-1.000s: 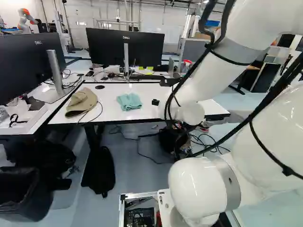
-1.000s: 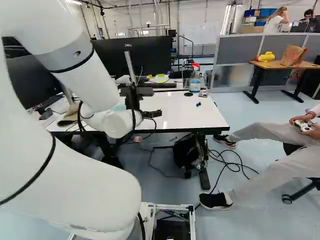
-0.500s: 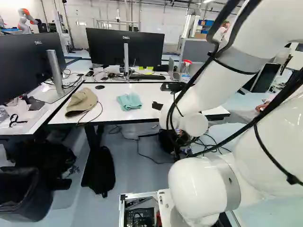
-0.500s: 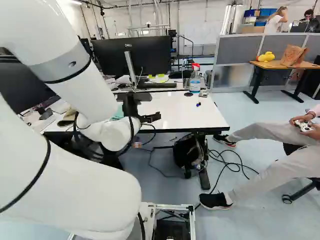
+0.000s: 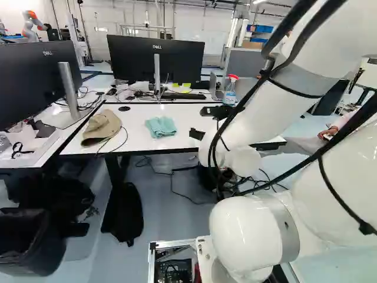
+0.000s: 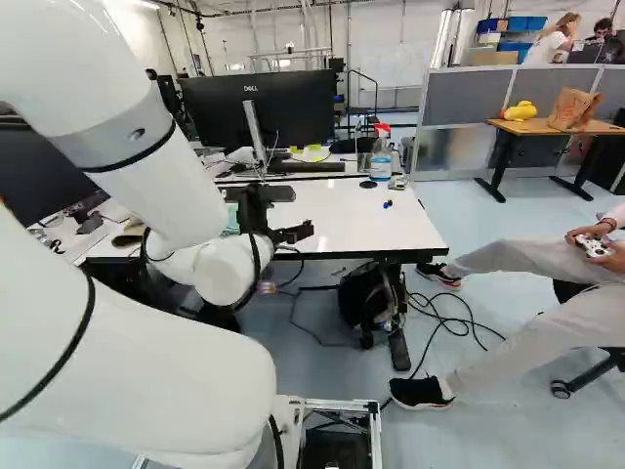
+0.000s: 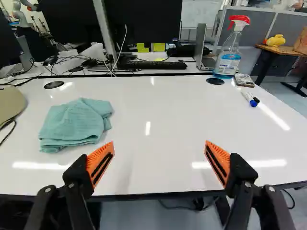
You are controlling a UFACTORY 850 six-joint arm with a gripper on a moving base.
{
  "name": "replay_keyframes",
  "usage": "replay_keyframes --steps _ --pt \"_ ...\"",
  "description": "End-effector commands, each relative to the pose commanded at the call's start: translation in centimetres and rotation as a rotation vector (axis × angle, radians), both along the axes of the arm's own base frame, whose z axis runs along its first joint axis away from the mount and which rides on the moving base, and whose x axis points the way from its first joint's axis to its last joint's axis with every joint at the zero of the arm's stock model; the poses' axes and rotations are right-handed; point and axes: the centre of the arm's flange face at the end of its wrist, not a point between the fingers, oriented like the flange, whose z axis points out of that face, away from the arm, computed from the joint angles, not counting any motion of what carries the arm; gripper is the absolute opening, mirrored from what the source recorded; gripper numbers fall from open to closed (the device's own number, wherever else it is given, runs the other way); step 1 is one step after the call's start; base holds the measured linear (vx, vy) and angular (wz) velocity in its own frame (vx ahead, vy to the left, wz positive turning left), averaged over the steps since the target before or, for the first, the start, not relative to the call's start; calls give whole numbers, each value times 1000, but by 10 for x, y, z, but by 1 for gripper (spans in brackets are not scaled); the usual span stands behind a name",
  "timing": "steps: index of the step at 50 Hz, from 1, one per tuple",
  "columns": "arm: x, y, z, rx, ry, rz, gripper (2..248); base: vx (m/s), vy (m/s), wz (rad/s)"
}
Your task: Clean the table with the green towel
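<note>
Presently, the towel point(image 7: 76, 124) is lying folded on the table point(image 7: 153, 110), its longer axis, in the wrist view, running aslant from near the hat point(image 5: 103, 127) toward the spray bottle point(image 7: 229, 60). The hat is resting beside the towel. The spray bottle is standing upright, well apart from it. Nearer the arm than the towel, the gripper point(image 6: 303, 212) is holding nothing, its fingers spreading wide.

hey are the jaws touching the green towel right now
Apart. The wrist view shows the jaws open, with white tabletop showing between the nearer one and the towel.
</note>
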Motion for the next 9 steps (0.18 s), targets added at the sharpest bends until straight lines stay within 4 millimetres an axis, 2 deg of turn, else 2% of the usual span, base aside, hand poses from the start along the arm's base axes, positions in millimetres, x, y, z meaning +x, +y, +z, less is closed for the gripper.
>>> replay_keyframes --steps 9 --pt "0 0 0 0 0 0 247 0 0 0"
